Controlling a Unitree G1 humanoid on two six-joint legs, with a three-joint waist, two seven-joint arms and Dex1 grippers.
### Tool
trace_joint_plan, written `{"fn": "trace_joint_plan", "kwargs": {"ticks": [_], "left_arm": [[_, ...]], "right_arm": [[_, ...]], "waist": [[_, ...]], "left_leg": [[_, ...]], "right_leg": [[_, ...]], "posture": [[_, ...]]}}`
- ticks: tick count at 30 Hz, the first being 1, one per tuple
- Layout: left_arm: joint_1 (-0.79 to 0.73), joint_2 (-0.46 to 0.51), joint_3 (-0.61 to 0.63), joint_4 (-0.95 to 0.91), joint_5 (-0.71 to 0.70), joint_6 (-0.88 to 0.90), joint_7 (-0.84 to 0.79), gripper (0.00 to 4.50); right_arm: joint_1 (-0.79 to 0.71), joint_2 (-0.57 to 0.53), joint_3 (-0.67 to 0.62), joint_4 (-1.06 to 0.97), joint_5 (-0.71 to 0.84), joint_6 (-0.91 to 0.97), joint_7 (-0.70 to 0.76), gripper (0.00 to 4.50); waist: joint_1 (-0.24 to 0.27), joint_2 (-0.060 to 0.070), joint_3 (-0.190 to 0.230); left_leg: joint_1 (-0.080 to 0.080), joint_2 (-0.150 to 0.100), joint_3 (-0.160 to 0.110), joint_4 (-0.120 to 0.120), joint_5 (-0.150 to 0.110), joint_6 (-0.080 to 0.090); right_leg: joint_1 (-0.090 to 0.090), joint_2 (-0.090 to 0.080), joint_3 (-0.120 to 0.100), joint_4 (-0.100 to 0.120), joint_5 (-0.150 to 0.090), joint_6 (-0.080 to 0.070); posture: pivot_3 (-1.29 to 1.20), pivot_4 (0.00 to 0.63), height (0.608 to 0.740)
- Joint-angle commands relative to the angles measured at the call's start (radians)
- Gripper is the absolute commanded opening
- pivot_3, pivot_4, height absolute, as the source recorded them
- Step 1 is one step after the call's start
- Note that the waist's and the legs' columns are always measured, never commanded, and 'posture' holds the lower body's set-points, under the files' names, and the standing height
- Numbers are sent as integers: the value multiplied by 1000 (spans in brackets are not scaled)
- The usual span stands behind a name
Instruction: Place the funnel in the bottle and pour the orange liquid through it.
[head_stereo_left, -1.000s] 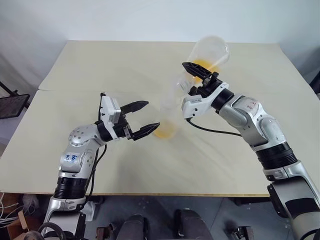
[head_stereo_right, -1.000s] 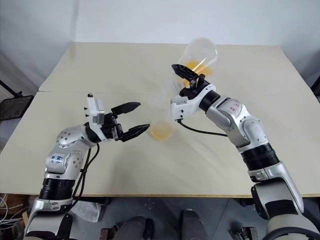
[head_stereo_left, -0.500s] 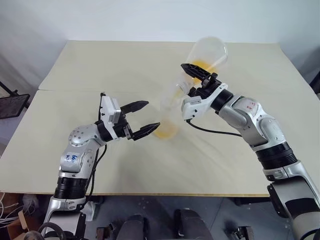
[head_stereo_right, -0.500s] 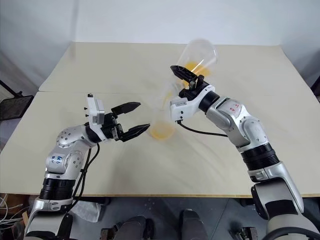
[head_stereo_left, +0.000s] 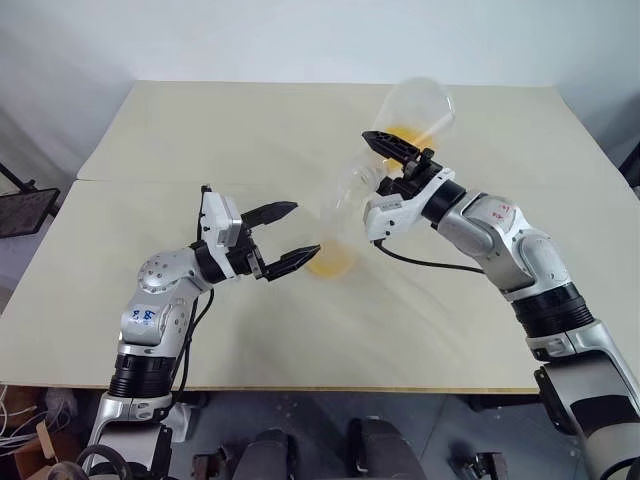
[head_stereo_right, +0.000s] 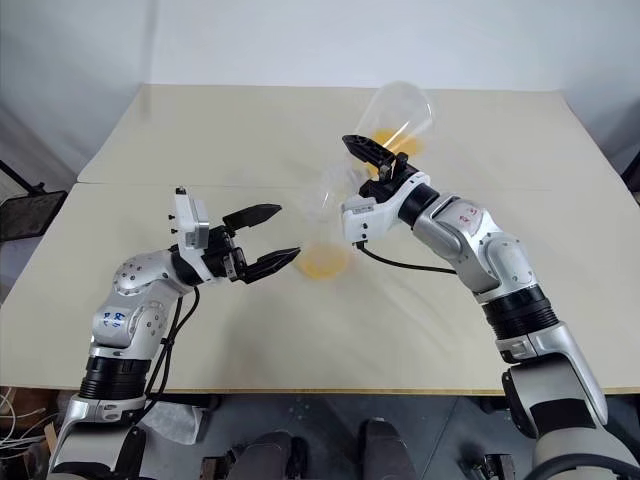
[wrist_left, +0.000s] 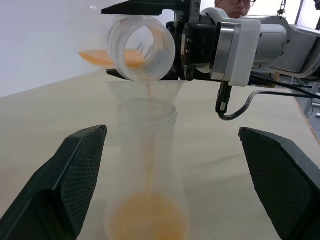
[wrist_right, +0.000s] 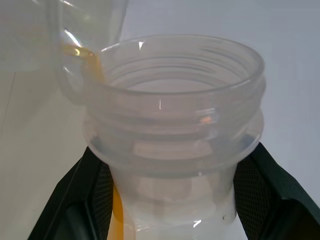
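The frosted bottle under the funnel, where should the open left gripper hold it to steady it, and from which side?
Grip the bottle at its narrow upper body below the neck, coming level from the left; the left gripper already flanks it, open. Its base flares wide, and the funnel sits on top.

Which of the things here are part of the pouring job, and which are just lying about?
In the job:
- flask, tipped, held by right gripper
- orange liquid
- funnel
- bottle
- left gripper, open beside the bottle

Lying about:
- nothing besides the table
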Motion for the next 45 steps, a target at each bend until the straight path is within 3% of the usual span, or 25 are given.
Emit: {"fn": "trace_joint_plan", "kwargs": {"ticks": [1,45], "left_arm": [[-22,-5,13,-42,-23,-12,1,4500],[-23,-13,12,-43,-24,-12,0,4500]], "right_arm": [[-29,-10,-15,-24,3,-8,-26,2717],[-52,-9,-21,-23,-9,-45,-72,2717]], "waist": [[0,0,0],[0,0,0]], "left_leg": [[0,0,0,0,0,0],[0,0,0,0,0,0]], "right_leg": [[0,0,0,0,0,0],[0,0,0,0,0,0]], "posture": [[0,150,740],[0,150,740]]}}
